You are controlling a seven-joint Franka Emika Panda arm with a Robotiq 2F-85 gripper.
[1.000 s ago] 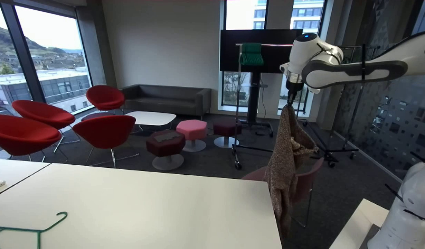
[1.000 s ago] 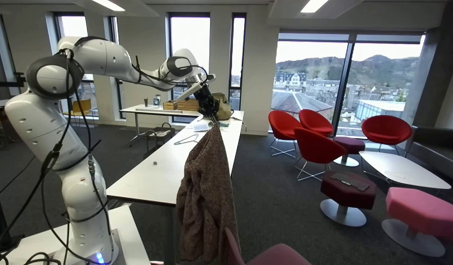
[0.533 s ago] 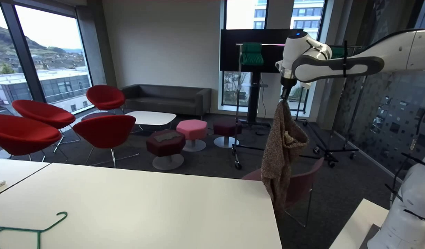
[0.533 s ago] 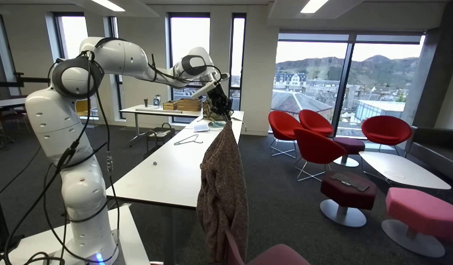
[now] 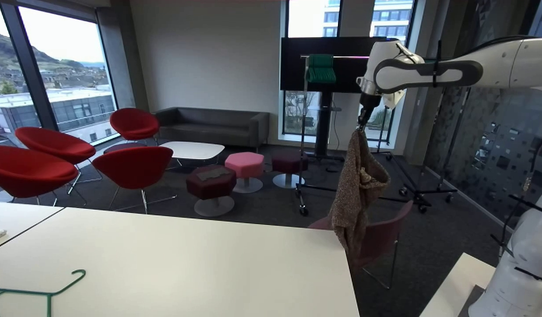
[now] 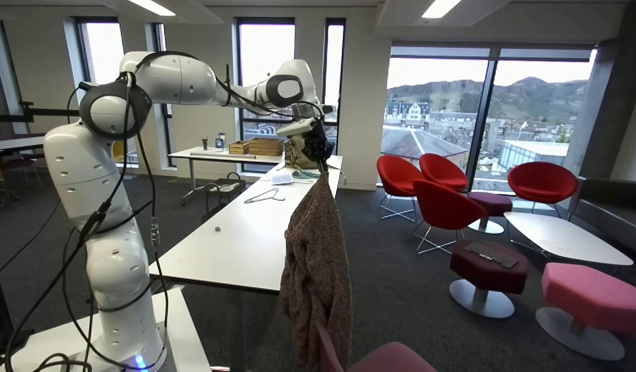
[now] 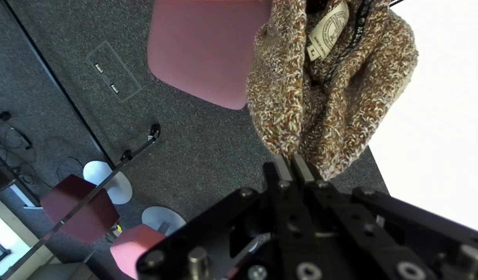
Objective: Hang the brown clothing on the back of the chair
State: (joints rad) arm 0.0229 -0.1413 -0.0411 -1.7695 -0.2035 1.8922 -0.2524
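Note:
The brown knitted clothing (image 5: 357, 193) hangs down from my gripper (image 5: 361, 127), which is shut on its top end. It also shows in an exterior view (image 6: 318, 258) and in the wrist view (image 7: 340, 97), where a label is visible inside it. In the wrist view the fingertips (image 7: 291, 163) pinch the fabric with a narrow gap. The mauve chair (image 5: 385, 233) stands at the table end, its back partly hidden by the clothing. In an exterior view the chair (image 6: 393, 359) is cut off at the bottom, its back edge overlapping the clothing's lower part. I cannot tell whether they touch.
The white table (image 5: 187, 259) lies beside the clothing. A green hanger (image 5: 50, 293) lies on it. A clothes rack (image 5: 303, 132) with green hangers stands behind the chair. Hexagonal stools (image 5: 244, 165) and red chairs (image 5: 134, 167) stand farther off.
My gripper has carried the clothing away from the robot base, towards the chair and table end. The clothing's lower end now overlaps the chair more. The wrist has tilted slightly. The grip is unchanged.

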